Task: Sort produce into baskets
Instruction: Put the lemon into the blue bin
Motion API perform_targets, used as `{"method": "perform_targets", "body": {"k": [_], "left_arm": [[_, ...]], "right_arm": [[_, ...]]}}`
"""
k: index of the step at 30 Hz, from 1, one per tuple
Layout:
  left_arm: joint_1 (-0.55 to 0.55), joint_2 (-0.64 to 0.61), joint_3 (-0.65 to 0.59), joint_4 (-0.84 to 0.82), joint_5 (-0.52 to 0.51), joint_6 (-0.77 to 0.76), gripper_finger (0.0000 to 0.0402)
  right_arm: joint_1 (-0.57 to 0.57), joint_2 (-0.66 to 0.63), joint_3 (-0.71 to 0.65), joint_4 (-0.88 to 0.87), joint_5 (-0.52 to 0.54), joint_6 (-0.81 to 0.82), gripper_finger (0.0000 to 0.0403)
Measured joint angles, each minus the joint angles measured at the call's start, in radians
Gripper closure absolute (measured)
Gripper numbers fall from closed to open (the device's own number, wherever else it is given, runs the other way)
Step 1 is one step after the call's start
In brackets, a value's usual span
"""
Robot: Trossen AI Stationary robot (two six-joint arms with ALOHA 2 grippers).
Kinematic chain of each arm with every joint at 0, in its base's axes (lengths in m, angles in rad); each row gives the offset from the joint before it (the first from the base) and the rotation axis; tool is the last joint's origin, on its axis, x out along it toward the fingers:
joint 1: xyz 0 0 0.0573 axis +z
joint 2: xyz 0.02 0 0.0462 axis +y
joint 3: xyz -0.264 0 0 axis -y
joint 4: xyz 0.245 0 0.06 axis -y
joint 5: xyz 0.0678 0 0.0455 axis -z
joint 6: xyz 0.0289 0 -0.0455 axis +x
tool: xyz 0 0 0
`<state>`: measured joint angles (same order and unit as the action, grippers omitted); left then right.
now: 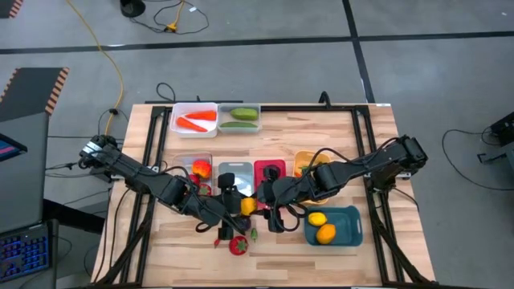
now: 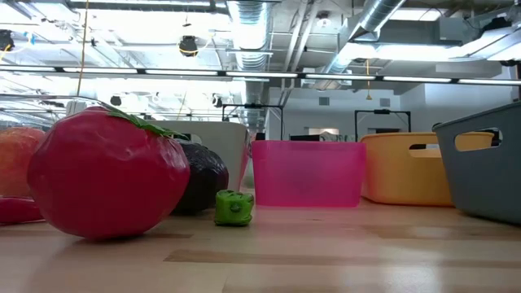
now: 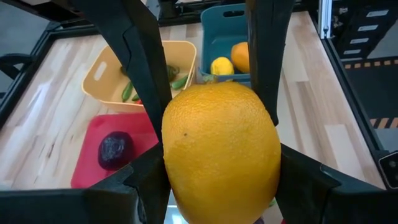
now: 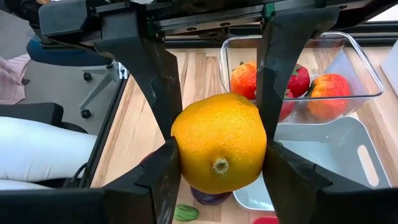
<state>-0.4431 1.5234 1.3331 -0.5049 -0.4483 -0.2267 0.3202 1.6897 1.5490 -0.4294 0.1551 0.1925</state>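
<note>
Two claws meet over the middle of the surface [image 1: 385, 136], both clamped on one orange [image 1: 247, 205]: a handover in mid-air, I judge. From the left, the left claw [image 1: 238, 208] reaches in, its fingers [image 3: 146, 81] partly spread and pressing the fruit's flanks. The right claw [image 1: 265, 201] comes from the opposite side, its fingers [image 4: 155, 81] likewise half-open around the same orange. Why pass it? The teal bin [image 1: 347, 234], already holding a lemon [image 1: 317, 217] and another orange [image 1: 325, 234], sits on the right arm's side, so that arm is better placed to drop it there. Neither claw has let go. A tomato [image 1: 238, 246] waits loose near the front edge.
</note>
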Motion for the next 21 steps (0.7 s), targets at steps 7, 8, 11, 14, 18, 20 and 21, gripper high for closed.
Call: {"method": "perform_targets", "body": {"k": [7, 8, 11, 14, 18, 20, 21], "left_arm": [[0.0, 0.0, 0.0, 0.001, -0.006, 0.025, 0.0173], [0.0, 0.0, 0.0, 0.002, -0.008, 0.026, 0.0165], [0.0, 0.001, 0.0, 0.008, -0.027, 0.019, 0.0138], [0.002, 0.002, 0.0, 0.015, -0.051, -0.001, 0.0116], [0.002, 0.002, 0.0, 0.009, -0.02, 0.018, 0.0109], [0.002, 0.002, 0.0, 0.004, 0.022, 0.053, 0.0108], [0.002, 0.002, 0.0, -0.002, 0.039, 0.073, 0.0108]], "right_arm": [[0.0, 0.0, 0.001, -0.002, 0.002, -0.004, 0.0176], [0.0, 0.0, 0.002, -0.002, 0.002, -0.005, 0.0176], [0.0, 0.0, 0.002, 0.004, 0.005, -0.01, 0.0176], [0.0, 0.001, 0.004, 0.014, 0.004, -0.01, 0.0176], [0.0, 0.001, 0.004, 0.0, 0.003, -0.007, 0.0176], [0.001, 0.0, 0.004, -0.008, 0.001, -0.011, 0.0176], [0.001, 0.0, 0.004, -0.014, -0.001, -0.011, 0.0176]]}}
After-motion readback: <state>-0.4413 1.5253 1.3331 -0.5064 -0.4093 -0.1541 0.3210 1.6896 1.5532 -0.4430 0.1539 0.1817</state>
